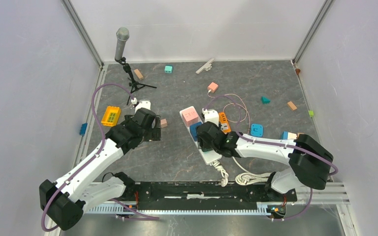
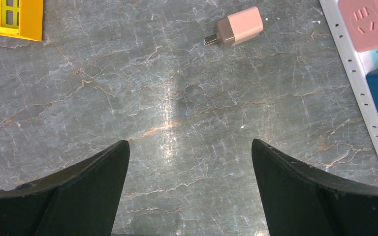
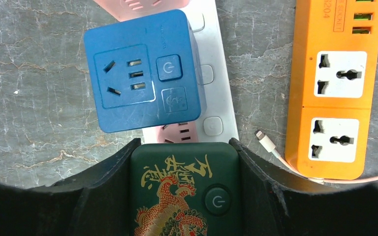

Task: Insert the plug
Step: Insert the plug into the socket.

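My right gripper [image 3: 184, 147] is shut on a dark green cube plug [image 3: 184, 191] with a gold and red dragon and a round power button. It holds the cube over the white power strip [image 3: 211, 73], just near of a blue cube adapter [image 3: 140, 69] sitting on that strip. I cannot tell whether its pins are in a socket. In the top view the right gripper [image 1: 207, 135] hides the green cube above the strip [image 1: 209, 156]. My left gripper [image 2: 189, 145] is open and empty over bare table, left of the strip [image 2: 359, 78].
An orange power strip [image 3: 339, 83] lies right of the white one, with a white cable tip [image 3: 266, 140] between them. A small pink charger plug [image 2: 238, 27] lies ahead of the left gripper. A yellow basket [image 1: 110, 116] and a microphone stand [image 1: 122, 42] are at the back left.
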Robot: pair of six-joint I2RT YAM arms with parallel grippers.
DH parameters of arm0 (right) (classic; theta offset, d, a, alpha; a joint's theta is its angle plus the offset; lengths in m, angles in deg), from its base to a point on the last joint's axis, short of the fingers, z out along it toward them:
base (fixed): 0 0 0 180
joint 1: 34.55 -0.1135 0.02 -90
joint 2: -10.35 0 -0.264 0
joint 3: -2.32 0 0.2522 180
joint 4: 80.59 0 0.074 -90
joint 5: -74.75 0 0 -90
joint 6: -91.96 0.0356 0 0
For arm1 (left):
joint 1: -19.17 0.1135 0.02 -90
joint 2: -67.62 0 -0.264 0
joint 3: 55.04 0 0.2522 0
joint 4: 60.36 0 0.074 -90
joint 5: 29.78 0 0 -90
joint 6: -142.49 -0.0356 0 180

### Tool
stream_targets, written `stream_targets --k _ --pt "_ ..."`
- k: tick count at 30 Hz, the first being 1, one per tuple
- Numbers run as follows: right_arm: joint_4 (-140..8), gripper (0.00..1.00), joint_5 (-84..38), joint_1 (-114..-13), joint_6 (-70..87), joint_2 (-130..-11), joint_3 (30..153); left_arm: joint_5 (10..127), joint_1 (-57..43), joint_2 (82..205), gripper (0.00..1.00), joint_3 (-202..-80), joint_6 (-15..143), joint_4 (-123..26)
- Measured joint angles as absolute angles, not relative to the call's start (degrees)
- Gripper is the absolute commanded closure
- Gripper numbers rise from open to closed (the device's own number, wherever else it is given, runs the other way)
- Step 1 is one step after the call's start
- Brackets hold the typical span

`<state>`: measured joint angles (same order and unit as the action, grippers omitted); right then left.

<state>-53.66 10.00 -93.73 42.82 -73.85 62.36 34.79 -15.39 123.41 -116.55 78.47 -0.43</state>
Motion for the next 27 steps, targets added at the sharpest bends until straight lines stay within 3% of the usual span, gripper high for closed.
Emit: stream_targets --k 16,27 --pt "-59.29 1.0 10.83 -97.07 41.25 -66.64 54.25 34.74 -15.39 123.39 0.0 -116.55 78.47 -0.41" --pt "-55.47 1.0 10.88 -98.36 39.55 -71.17 57.6 35.14 -15.39 122.34 0.0 -116.55 78.47 -0.47"
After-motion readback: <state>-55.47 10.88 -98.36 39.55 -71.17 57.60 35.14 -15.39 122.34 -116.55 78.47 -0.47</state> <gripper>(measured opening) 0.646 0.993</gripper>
